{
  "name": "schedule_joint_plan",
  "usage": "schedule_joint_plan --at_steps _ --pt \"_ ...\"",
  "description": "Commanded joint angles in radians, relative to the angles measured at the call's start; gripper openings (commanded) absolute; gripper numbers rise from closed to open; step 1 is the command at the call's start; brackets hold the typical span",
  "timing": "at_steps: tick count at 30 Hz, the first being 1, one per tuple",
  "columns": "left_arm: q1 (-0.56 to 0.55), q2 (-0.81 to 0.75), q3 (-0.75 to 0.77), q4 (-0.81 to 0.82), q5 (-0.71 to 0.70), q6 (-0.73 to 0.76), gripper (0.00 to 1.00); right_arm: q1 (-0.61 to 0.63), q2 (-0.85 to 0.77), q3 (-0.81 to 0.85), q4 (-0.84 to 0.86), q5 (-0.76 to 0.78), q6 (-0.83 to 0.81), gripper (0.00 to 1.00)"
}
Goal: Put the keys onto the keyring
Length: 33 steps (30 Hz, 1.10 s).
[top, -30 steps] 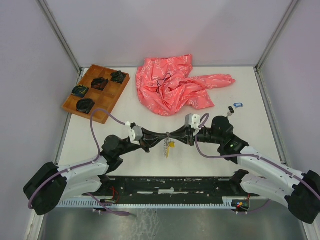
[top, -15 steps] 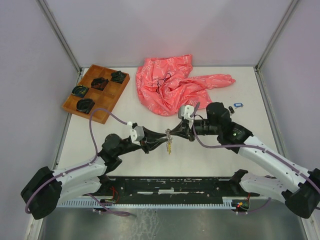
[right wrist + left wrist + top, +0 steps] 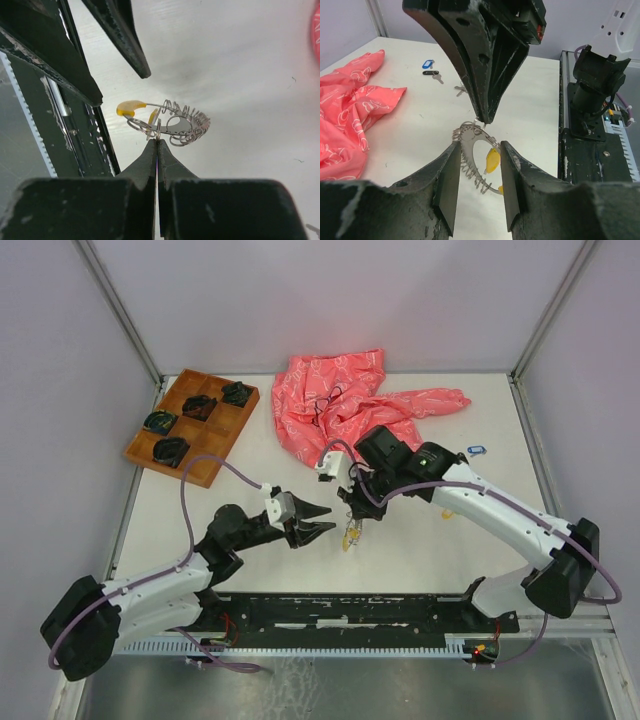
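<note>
Tabletop [image 3: 420,550]: white, pale walls on 3 sides.
Tray [image 3: 205,476]: wooden, far L corner; compartments w/ dark bundles, can't tell what they are.
Bag [image 3: 350,430]: pink plastic, crumpled, back centre; thin dark cord [image 3: 325,405] lies on it.
R hand [image 3: 352,514] [image 3: 157,143]: tips point down near tabletop centre, pinched tight on the ring's wire, no gap btwn fingers.
Ring [image 3: 350,533] [image 3: 465,161] [image 3: 197,118]: grey coiled loop hanging from R hand's tips, tilted. Its low edge is well clear of the tabletop.
Yellow key [image 3: 491,160] [image 3: 129,107]: on the ring, yellow head at the side away from R hand's tips.
L hand [image 3: 326,520] [image 3: 479,148]: partly open, holds nothing. Level w/ the ring and just L of it, not touching. From the L wrist cam the ring sits in the gap btwn both fingers [image 3: 447,185].
Blue key [image 3: 477,450] [image 3: 427,64]: loose on tabletop, far R, well apart from both hands.
Black key [image 3: 432,74]: just beside blue key, also loose.
Silver key [image 3: 461,90]: small, loose, near those two; head colour unclear.
</note>
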Motion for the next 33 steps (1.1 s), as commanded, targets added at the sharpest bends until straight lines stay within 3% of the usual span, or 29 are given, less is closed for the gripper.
schedule_joint_plan --at_steps 1,19,29,33 --pt "-0.006 0.039 0.019 0.090 -0.004 0.029 0.45 0.056 0.049 0.107 -0.153 0.104 -0.038 0.01" --pt "-0.005 0.188 0.059 0.186 0.122 -0.015 0.43 0.077 0.034 0.069 -0.059 0.003 -0.109 0.01" --pt "-0.006 0.234 0.084 0.179 0.139 -0.021 0.31 0.077 0.016 0.049 -0.029 -0.035 -0.112 0.01" --pt "-0.006 0.242 0.090 0.165 0.146 -0.019 0.20 0.076 0.011 0.041 -0.017 -0.039 -0.114 0.01"
